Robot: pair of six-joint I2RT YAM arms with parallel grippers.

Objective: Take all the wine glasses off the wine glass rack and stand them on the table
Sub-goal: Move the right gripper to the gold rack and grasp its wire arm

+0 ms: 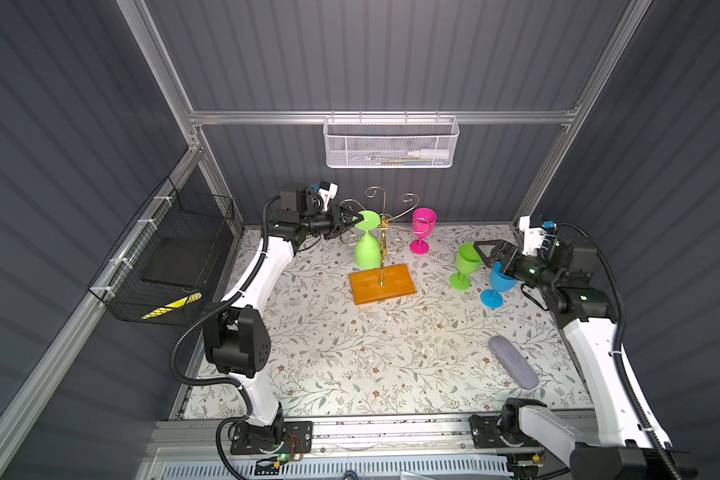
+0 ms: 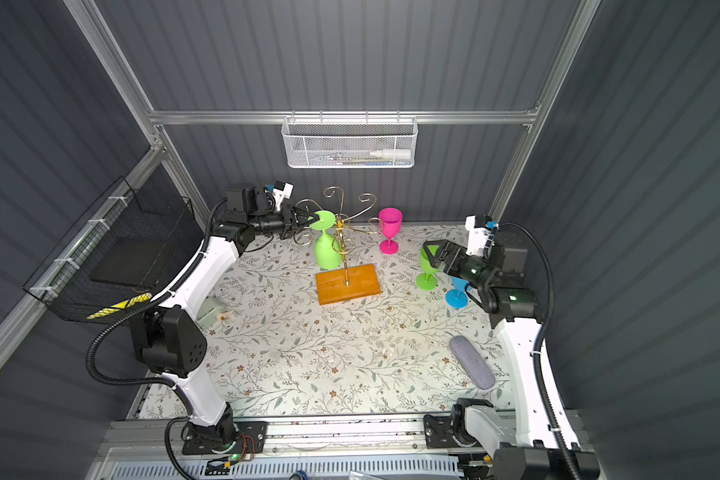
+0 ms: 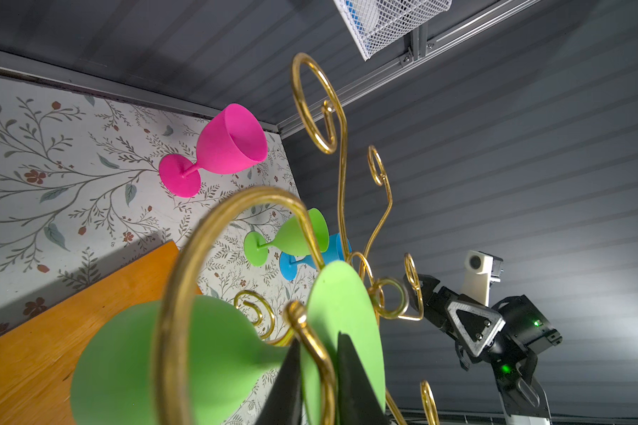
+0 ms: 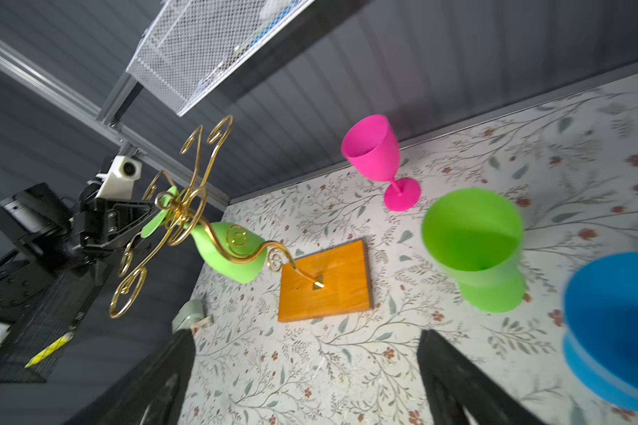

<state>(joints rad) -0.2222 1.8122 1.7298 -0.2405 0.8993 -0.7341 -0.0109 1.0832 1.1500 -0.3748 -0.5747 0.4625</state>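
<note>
Left tool (image 1: 348,217): I have it closed on the foot of the green glass (image 1: 366,251).
Right tool (image 1: 481,254): jaws wide, empty, beside a second glass (image 1: 466,259) on the desk (image 1: 350,353).
Glass: hanging upside down on the rack (image 1: 382,284).
Progress: gripped; I judge slide-out and set-down remain.

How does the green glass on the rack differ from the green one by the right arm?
The hanging green glass is upside down, foot hooked in the wine glass rack; the standing green glass is upright on the table. The left gripper has its fingers pinching the hanging one's foot; the right gripper is open by the standing one, holding nothing. Both share lime colour and shape.
</note>
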